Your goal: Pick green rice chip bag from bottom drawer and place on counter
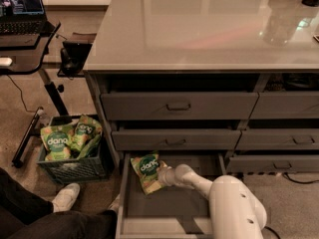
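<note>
The green rice chip bag (pixel 146 169) lies on the floor of the open bottom drawer (pixel 172 205), at its back left corner, with its "dana" logo facing up. My gripper (pixel 160 177) is low inside the drawer, at the bag's right edge and touching it. My white arm (pixel 234 208) reaches in from the lower right. The pale grey glossy counter (pixel 199 24) tops the drawer cabinet above.
A black mesh crate (pixel 70 156) with look-alike green bags stands on the floor to the left. A black desk with a laptop (pixel 20 14) is at the upper left. A person's leg and white shoe (pixel 67 195) are at the lower left. Closed drawers (pixel 177 106) sit above.
</note>
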Robot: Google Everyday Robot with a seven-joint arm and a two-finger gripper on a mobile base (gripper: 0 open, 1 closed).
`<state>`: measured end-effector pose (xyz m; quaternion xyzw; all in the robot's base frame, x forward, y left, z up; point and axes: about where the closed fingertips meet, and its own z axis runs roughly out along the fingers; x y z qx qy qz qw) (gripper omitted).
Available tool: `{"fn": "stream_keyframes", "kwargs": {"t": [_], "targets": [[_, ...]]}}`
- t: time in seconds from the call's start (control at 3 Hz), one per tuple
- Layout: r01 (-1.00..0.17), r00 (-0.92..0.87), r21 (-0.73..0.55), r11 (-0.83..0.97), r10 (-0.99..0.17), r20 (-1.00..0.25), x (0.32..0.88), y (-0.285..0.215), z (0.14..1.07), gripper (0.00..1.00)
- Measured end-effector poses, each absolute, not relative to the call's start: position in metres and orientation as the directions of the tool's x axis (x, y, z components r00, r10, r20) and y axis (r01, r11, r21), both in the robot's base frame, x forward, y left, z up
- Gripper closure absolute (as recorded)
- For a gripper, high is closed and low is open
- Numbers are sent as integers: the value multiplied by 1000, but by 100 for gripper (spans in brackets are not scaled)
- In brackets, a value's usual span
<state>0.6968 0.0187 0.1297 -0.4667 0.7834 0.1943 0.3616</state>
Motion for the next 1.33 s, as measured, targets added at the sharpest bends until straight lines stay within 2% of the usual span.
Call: {"fn": "stream_keyframes", "kwargs": {"t": [0.33, 1.33], "targets": [[-870, -303, -36, 492, -590, -748, 698, 19, 130, 19], [-870, -303, -36, 492, -590, -748, 698, 19, 130, 89]]}}
